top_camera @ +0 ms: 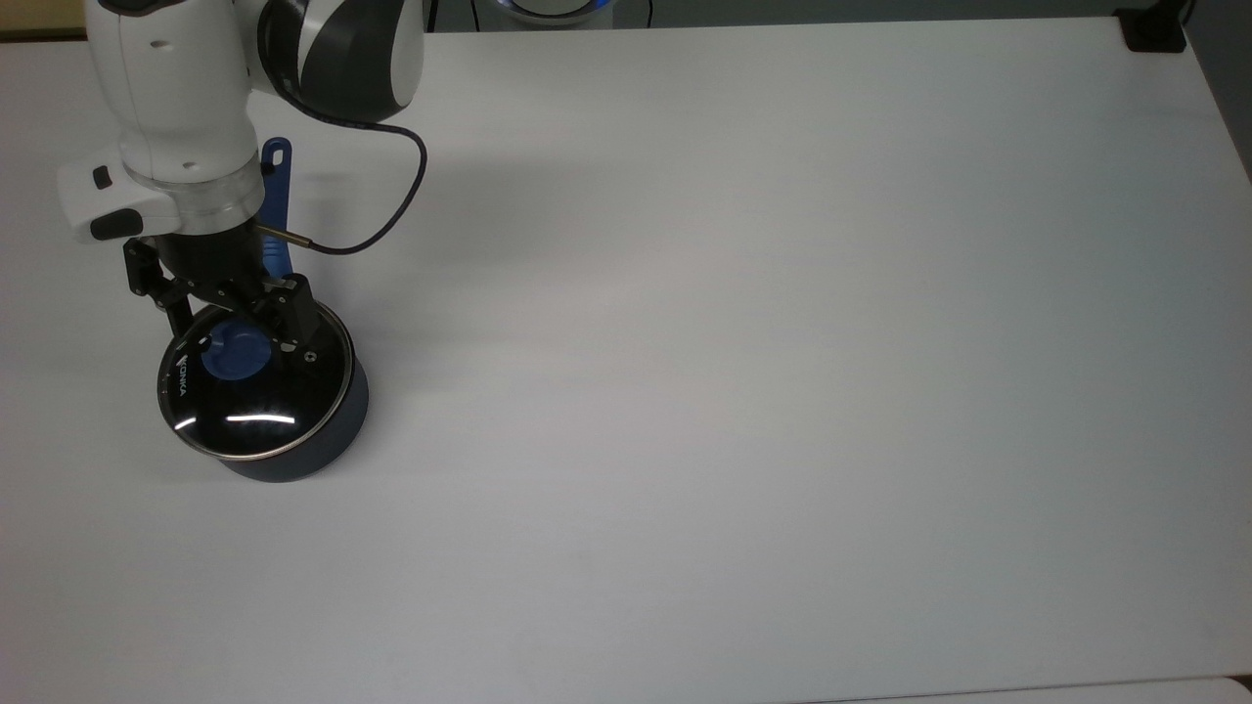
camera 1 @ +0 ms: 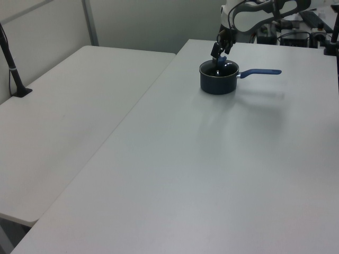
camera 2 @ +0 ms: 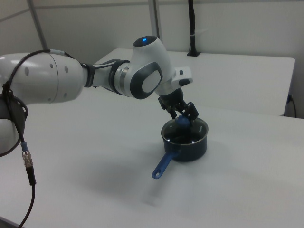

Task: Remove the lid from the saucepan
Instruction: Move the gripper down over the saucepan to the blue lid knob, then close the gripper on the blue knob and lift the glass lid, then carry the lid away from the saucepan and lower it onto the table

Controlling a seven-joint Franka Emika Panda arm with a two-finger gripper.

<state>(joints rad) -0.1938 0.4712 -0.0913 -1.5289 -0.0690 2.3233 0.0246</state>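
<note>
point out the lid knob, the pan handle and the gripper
knob (top_camera: 233, 354), top view, on the blue disc's top face
handle (camera 2: 163, 166), right view, midway along the blue shaft
gripper (top_camera: 235, 318), top view, midway between the fingers' tips, which stand open either side of the knob

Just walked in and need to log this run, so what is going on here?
A single robot arm has its gripper down over a small dark saucepan on a white table. The open fingers straddle the blue knob of the glass lid without closing on it. The lid sits flat on the pan, not yet lifted. The pan's blue handle points toward the top view's upper edge, partly under the arm.
</note>
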